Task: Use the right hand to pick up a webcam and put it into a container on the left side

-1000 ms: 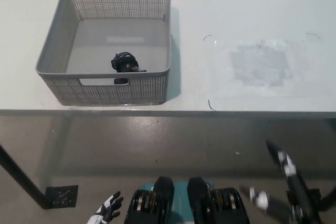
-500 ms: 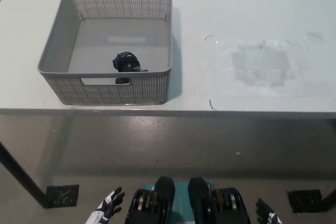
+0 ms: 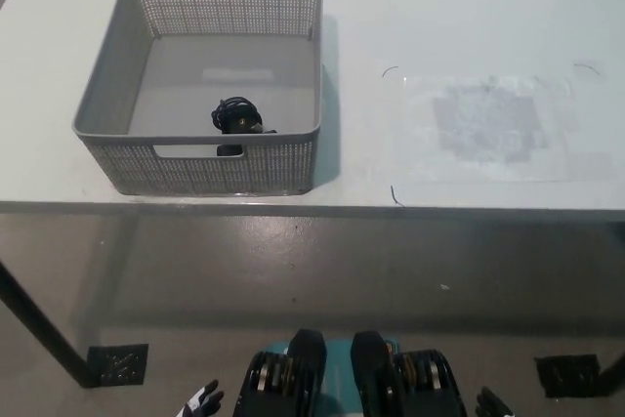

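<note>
Both hands have dropped below the bench; their fingers are open. The small black webcam (image 3: 234,118) lies in the grey perforated plastic basket (image 3: 117,80), so the task looks done.

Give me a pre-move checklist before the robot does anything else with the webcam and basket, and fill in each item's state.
1. Webcam inside the grey basket: ok, it lies near the front wall.
2. Basket upright and fully on the table: ok.
3. Right hand clear of the table: ok, only its tip shows at the bottom edge.
4. Right hand holding nothing: ok.
5. Left hand out of the way: ok, low at the bottom edge.
6. Marked patch on the table free of objects: ok.
</note>
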Controlling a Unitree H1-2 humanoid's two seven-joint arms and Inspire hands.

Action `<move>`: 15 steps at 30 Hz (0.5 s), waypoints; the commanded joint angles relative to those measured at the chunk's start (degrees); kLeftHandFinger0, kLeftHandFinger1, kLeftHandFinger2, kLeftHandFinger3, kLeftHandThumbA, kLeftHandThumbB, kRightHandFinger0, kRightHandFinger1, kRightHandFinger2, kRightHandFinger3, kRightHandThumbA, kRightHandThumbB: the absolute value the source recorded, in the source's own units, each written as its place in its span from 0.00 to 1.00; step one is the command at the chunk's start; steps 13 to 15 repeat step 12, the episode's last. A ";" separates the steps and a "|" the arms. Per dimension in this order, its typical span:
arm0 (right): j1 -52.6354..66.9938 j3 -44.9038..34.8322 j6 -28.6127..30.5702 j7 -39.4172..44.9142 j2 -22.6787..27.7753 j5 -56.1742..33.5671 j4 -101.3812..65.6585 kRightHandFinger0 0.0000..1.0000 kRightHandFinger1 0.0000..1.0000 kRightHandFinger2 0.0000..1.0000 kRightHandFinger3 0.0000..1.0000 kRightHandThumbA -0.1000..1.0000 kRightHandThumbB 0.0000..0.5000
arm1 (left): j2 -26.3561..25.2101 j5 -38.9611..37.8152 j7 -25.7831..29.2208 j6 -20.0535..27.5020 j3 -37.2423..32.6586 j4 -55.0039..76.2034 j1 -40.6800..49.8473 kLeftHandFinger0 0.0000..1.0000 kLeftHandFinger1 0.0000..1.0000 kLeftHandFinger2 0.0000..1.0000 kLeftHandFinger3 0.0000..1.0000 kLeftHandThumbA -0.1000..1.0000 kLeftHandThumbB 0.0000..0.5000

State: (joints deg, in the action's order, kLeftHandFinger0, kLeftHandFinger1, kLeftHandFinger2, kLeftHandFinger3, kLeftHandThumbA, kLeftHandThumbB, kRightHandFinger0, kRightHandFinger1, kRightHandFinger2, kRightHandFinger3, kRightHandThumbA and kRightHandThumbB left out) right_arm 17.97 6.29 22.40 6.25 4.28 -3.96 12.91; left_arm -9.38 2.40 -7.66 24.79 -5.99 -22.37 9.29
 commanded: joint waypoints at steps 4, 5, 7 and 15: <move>-1.16 -0.94 4.53 1.63 -0.56 -1.15 -0.13 1.00 1.00 1.00 1.00 1.00 0.44 | 0.32 -0.06 1.38 2.14 0.66 0.59 -0.71 1.00 1.00 1.00 1.00 1.00 1.00; -1.20 -1.05 4.53 1.53 -0.66 -0.93 -0.08 1.00 1.00 1.00 1.00 1.00 0.45 | 0.22 -0.02 1.33 2.14 0.62 0.56 -0.76 1.00 1.00 1.00 1.00 1.00 1.00; -1.41 -1.23 4.53 1.64 -0.71 -0.70 0.22 1.00 1.00 1.00 1.00 1.00 0.45 | 0.23 0.05 1.38 2.14 0.62 0.25 -0.92 1.00 1.00 1.00 1.00 1.00 1.00; -1.49 -1.28 4.53 2.22 -0.70 -1.13 0.21 1.00 1.00 1.00 1.00 1.00 0.48 | 0.12 0.16 1.48 2.14 0.53 0.22 -0.98 1.00 1.00 1.00 1.00 1.00 1.00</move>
